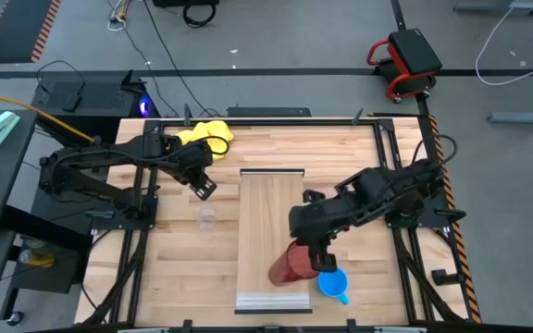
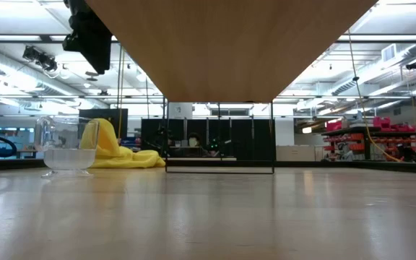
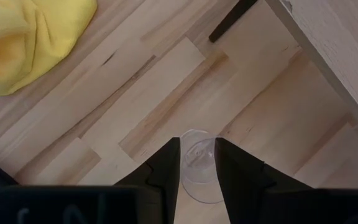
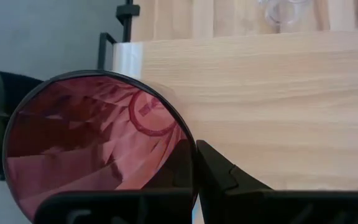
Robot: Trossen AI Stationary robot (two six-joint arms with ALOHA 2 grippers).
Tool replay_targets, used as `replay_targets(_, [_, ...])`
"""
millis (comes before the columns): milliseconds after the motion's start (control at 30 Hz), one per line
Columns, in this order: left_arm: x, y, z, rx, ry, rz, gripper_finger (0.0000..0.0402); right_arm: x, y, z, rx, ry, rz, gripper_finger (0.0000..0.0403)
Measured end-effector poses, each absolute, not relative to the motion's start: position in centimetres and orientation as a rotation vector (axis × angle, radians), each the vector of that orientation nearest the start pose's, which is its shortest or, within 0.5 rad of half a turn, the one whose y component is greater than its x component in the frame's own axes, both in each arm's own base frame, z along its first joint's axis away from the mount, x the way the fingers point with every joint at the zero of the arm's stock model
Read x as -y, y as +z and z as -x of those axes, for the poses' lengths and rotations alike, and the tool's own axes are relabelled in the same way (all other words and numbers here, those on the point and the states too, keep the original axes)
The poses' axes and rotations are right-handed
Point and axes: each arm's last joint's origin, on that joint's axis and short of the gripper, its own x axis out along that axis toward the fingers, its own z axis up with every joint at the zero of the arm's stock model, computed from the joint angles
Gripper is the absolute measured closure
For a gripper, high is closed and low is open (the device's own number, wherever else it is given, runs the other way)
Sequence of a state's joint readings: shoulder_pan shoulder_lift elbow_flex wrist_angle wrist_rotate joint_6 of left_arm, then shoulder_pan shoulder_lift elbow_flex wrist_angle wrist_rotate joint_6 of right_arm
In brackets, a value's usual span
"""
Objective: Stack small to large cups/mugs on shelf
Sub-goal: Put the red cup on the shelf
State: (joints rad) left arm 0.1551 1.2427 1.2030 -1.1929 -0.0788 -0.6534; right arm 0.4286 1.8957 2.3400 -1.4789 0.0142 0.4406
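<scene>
The right gripper (image 4: 194, 163) is closed on the rim of the dark red tumbler (image 4: 98, 149): one dark finger (image 4: 219, 174) lies outside the wall, and the other is seen through the red wall, inside. The tumbler's open mouth faces the camera and its circular base shows deep inside. Behind it lies the shelf (image 4: 260, 106), pale wood with a lighter end strip (image 4: 128, 59). Beyond the shelf's far edge, slatted tabletop (image 4: 185, 15) is visible, with the small clear glass cup (image 4: 283, 10) standing on it, partly cut off. A black frame bracket (image 4: 118, 28) stands at the table edge against grey floor (image 4: 42, 34).
</scene>
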Motion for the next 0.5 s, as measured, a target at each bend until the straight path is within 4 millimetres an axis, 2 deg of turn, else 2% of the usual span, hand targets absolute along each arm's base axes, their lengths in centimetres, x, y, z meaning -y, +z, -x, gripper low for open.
replay_targets(267, [-3.53, 31.29, -21.23, -1.108, 0.605, 0.627, 0.0294, -15.18, 42.0, -32.88, -1.079, 0.182, -0.083, 0.0397])
replay_targets(500, [-3.54, 31.3, -21.26, -1.106, 0.605, 0.627, 0.0294, -15.27, 41.93, -32.81, -1.083, 0.199, -0.052, 0.0397])
